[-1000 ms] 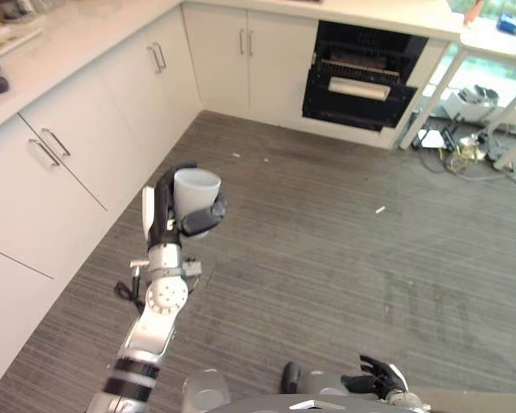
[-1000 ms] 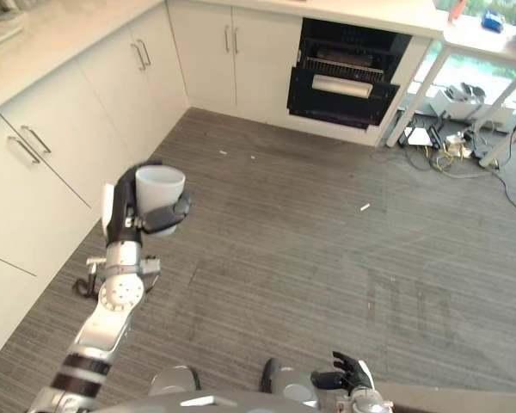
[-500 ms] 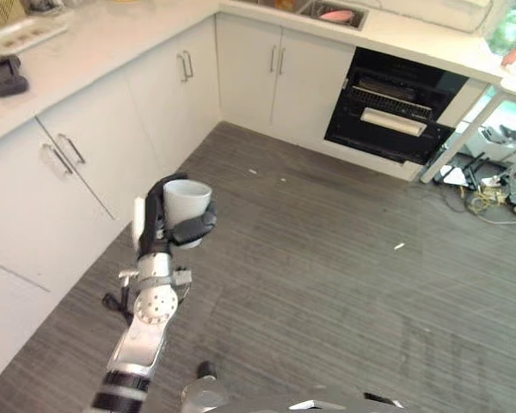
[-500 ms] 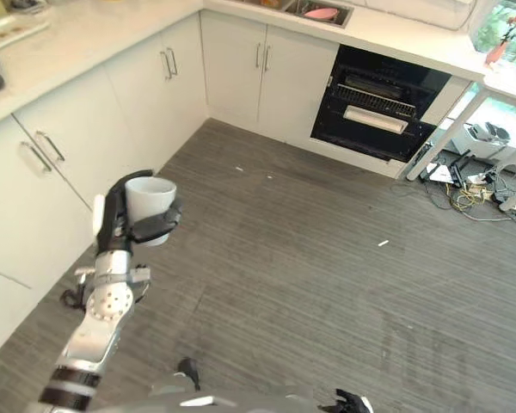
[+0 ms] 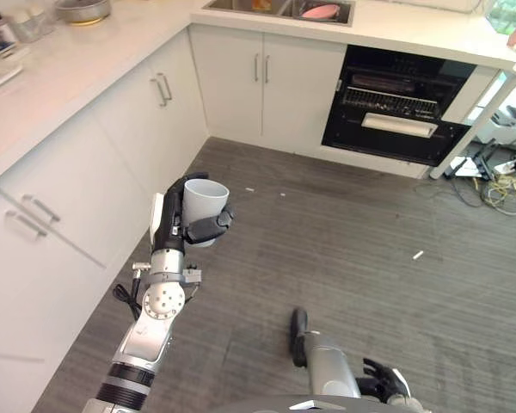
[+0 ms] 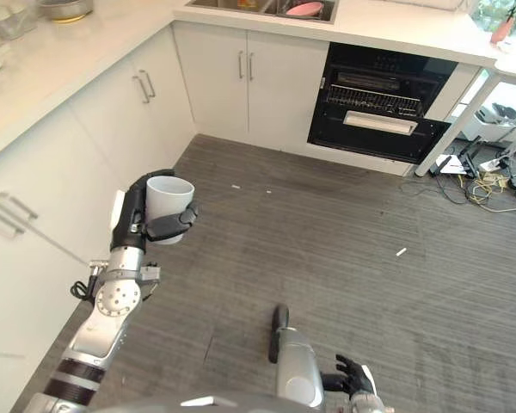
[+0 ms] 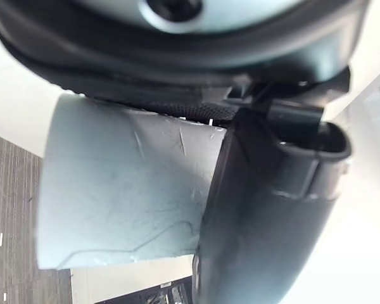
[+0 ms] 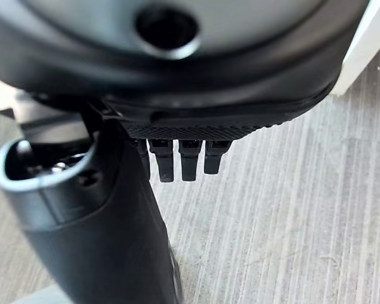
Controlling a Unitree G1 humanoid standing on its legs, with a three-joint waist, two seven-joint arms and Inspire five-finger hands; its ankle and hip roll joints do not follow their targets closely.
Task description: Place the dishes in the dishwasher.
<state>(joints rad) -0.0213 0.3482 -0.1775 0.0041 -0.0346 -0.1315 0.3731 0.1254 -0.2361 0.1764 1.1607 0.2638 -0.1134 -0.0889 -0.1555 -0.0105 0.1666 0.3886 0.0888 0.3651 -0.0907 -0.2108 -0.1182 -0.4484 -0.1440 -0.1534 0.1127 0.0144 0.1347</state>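
Grey striped flooring spreads out below you, bordered by white cabinets that run along your left and turn the corner across the far wall under a pale countertop. You can see the dishwasher set into that far run, its dark front open and a rack visible inside, well apart from where your arms are. On the counter above it sits a sink with a pink dish in it, and further along the left counter a metal bowl. Your left hand is raised in front of the left cabinets, its fingers and thumb curled round a white cup; the cup stands upright with its open mouth facing up, and in the left wrist view its pale wall lies pressed against the palm with the thumb across it. Your right hand hangs low at the bottom edge of the head views, above the floor; in its own wrist view the fingers point down, loosely bent, with nothing in them. A few small white scraps lie on the floor between you and the dishwasher, and a tangle of cables sits at the far right by white table legs.
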